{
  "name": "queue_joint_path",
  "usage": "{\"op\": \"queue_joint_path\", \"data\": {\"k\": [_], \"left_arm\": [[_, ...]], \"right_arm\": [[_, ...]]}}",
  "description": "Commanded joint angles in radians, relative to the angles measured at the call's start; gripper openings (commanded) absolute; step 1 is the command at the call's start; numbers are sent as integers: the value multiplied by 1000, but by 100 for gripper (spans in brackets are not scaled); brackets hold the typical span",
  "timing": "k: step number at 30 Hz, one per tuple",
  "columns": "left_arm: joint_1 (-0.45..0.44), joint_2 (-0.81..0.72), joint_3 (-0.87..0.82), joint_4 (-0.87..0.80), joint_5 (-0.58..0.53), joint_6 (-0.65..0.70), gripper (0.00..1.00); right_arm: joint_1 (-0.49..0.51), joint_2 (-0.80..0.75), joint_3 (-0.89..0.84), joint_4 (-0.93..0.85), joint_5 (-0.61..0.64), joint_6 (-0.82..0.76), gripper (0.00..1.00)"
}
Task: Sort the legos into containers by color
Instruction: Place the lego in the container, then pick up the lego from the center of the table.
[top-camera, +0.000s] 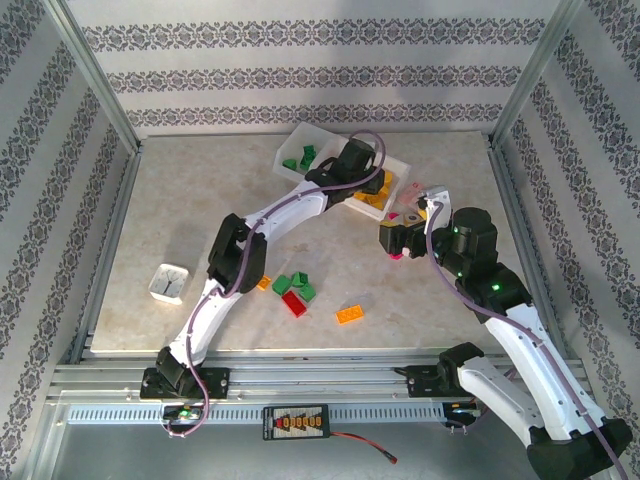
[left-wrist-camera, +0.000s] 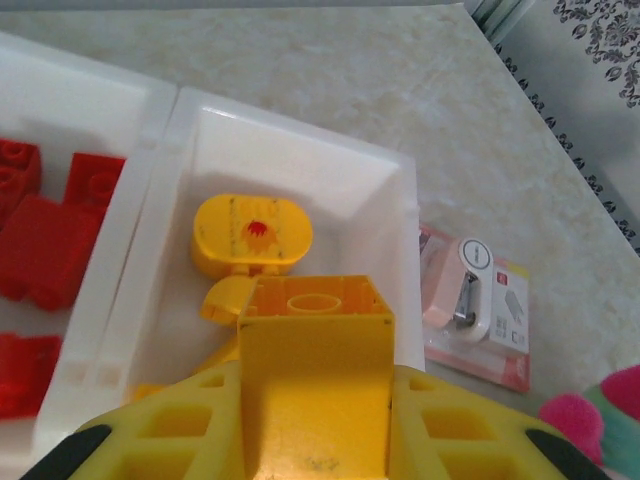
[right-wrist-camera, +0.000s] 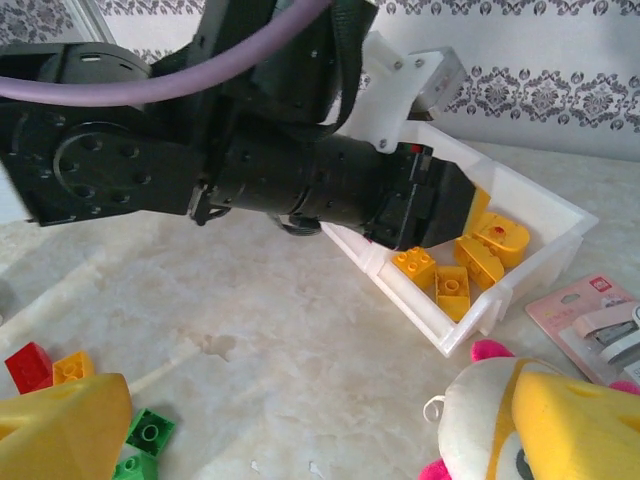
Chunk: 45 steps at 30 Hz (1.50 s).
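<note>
– Legos (top-camera: 297, 290): where?
– Several loose on table (top-camera: 160, 200); others sorted in tray (left-wrist-camera: 300, 160).
– Grippers?
– Left gripper (left-wrist-camera: 315, 420) releasing yellow brick (left-wrist-camera: 315, 340) (over yellow bin). Right gripper (right-wrist-camera: 310, 420) fingers wide apart, by toy (right-wrist-camera: 480, 410).

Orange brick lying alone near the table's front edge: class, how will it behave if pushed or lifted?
The orange brick looks like hard moulded plastic, so it is probably stiff and light. It lies flat on the table, so a push should slide it rather than tip or roll it.
</note>
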<state>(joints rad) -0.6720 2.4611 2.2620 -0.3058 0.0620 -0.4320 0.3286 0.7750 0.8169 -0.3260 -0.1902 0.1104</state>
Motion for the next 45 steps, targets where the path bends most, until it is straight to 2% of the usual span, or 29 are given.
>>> {"op": "queue_joint_path", "data": {"k": [1,4,10,13,16,26,30,37,42,45], "left_arm": [[14,72,128,-47,30,41,31],[15,98,179,-62,50,52,39],[16,40,157,-46,97,91,72],[17,-32,84,-20,92,106,81],[17,-142,-72,62,89,121,88],[43,-571,-695,275,15,126,96],[92,-734,-929,321,30,48,97],[207,-1006,-1212,241,-20,-30,98],[291,-1177,-1341,129,-63,-73,98],[319,-1269,-1406,61,-89,-70,99]], "right_arm": [[-10,4,-12,5,5,26,97],[-10,0,-16,7,6,29,97],[-10,-14,-27,16,-12,25,98],[-9,-7,-28,13,-41,23,98],[1,13,-29,7,-68,8,98],[135,123,-18,-22,-48,-29,98],[244,199,-19,1,-53,-91,97],[343,453,40,51,-134,-226,96],[390,634,98,102,-61,-337,97],[413,743,145,108,-49,-406,94]]}}
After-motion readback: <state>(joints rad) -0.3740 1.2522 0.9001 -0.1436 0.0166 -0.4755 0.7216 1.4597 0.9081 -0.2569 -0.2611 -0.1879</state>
